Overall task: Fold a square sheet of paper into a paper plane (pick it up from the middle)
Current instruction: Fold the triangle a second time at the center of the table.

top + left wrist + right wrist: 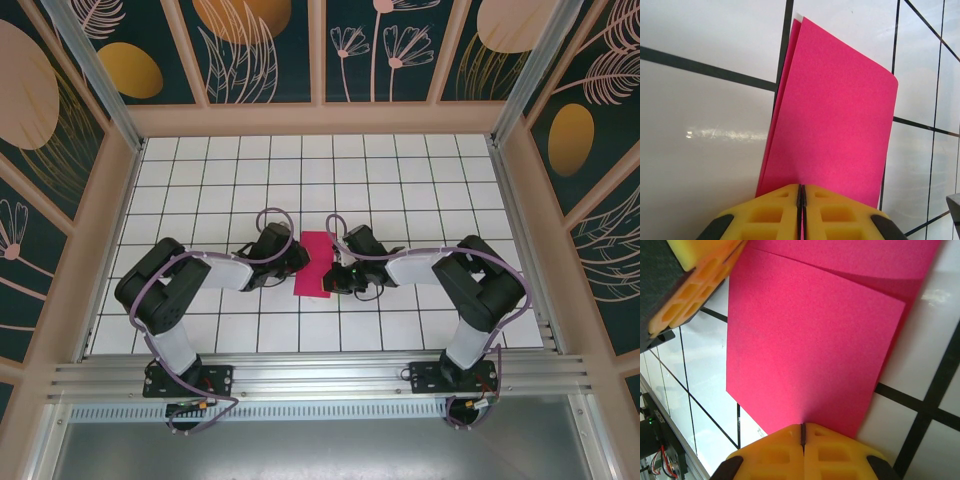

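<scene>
Square sheet of paper (316, 263) folded double at centre of table (200, 170); left gripper (801, 188) near-closed over one edge, right gripper (802, 426) clamped tight on opposite edge; align layers, even out tension, flatten crease before letting go either side.

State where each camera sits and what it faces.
Top external: overhead from behind, looking down on the white gridded table; left arm and right arm reach the folded magenta-pink paper sheet.
Left wrist: on the left arm, facing along the left gripper, near-closed over the sheet.
Right wrist: on the right arm, facing along the right gripper, shut on the sheet.
Shared: all show the sheet; the right wrist view also catches a left-gripper finger.
</scene>
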